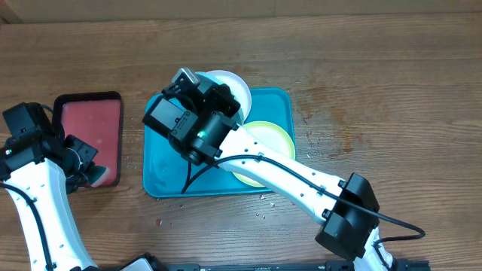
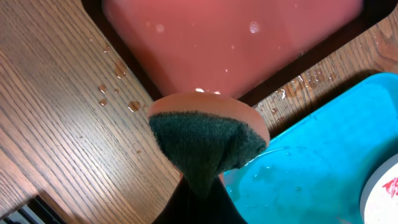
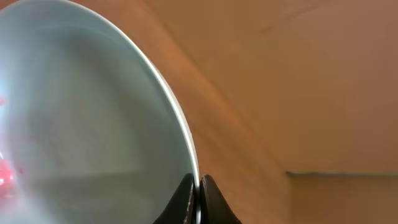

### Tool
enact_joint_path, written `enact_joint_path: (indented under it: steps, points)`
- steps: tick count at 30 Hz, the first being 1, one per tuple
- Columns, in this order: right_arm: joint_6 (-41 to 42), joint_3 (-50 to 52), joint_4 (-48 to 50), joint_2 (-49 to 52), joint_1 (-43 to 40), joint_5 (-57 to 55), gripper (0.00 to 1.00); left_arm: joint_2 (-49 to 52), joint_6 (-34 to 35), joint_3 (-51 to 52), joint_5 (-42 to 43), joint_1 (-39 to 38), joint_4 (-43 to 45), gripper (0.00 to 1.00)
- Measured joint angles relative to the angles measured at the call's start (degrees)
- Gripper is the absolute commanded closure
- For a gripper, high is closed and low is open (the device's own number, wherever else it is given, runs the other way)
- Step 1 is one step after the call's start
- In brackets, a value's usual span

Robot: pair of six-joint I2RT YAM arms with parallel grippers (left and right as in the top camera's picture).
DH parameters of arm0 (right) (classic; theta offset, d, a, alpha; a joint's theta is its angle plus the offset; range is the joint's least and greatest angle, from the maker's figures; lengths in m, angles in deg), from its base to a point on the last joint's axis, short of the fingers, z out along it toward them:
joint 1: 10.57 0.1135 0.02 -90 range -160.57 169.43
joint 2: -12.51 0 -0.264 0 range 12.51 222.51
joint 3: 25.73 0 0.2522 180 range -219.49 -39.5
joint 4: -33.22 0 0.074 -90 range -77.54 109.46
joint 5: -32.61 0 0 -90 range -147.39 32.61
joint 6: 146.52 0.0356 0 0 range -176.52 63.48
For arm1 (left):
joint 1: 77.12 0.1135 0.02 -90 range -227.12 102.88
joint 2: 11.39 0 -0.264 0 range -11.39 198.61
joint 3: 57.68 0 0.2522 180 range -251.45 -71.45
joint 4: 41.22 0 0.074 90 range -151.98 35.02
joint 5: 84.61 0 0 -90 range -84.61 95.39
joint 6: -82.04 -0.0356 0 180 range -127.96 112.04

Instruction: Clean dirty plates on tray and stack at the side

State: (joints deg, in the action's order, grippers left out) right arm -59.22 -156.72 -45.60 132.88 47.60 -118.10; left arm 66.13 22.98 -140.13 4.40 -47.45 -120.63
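Pinching the rim of the light blue plate (image 3: 93, 112), the right gripper (image 3: 198, 186) has its two fingers closed on the edge with only the thin lip between them. A red smear shows at the plate's left side in the right wrist view. From overhead, this plate sits over the far edge of the teal tray (image 1: 162, 177), overlapping its rim (how high it sits cannot be judged). A yellow-green plate (image 1: 271, 135) lies inside the tray towards its right side, partly under the arm.

The left gripper (image 2: 200, 186) is clamped on a sponge (image 2: 208, 140), green scrub face towards the camera, at the near right corner of the red tray (image 2: 230, 43). A narrow strip of wet tabletop (image 1: 392, 90) separates the two trays. Right of the teal tray the wood runs broad, dotted with droplets.
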Motion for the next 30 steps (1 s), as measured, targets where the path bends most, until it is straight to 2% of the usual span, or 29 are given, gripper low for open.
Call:
enact_joint_path:
  steps: [9, 13, 16, 21, 24, 25, 30]
  points:
    - [-3.2, 0.0, 0.3, 0.0, 0.1, -3.6, 0.96, 0.0, -0.7, 0.0, 0.0, 0.0, -0.1, 0.96]
    - [-3.3, 0.0, 0.3, 0.0, 0.0, -0.6, 0.96, 0.0, -1.1, 0.0, 0.0, 0.0, -0.1, 0.96]
    - [-2.1, 0.0, 0.2, 0.0, -0.3, 6.4, 0.96, 0.0, -1.1, 0.0, 0.0, 0.0, -0.1, 0.96]
    - [5.6, 0.0, 0.3, 0.0, -4.9, 25.0, 0.96, 0.0, -1.1, 0.0, 0.2, 0.0, -0.1, 0.96]
    - [8.9, 1.5, 1.7, 0.0, -12.1, 42.9, 0.96, 0.0, -1.4, 0.0, 1.2, 0.0, -0.1, 0.96]
    - [9.9, 3.1, 2.8, 0.0, -14.7, 48.9, 0.96, 0.0, -2.6, 0.0, 2.9, 0.0, 0.5, 0.96]
    - [15.1, 13.2, 10.2, 0.0, -20.9, 62.0, 0.96, 0.0, -9.6, 0.0, 11.6, -2.8, 2.9, 0.96]
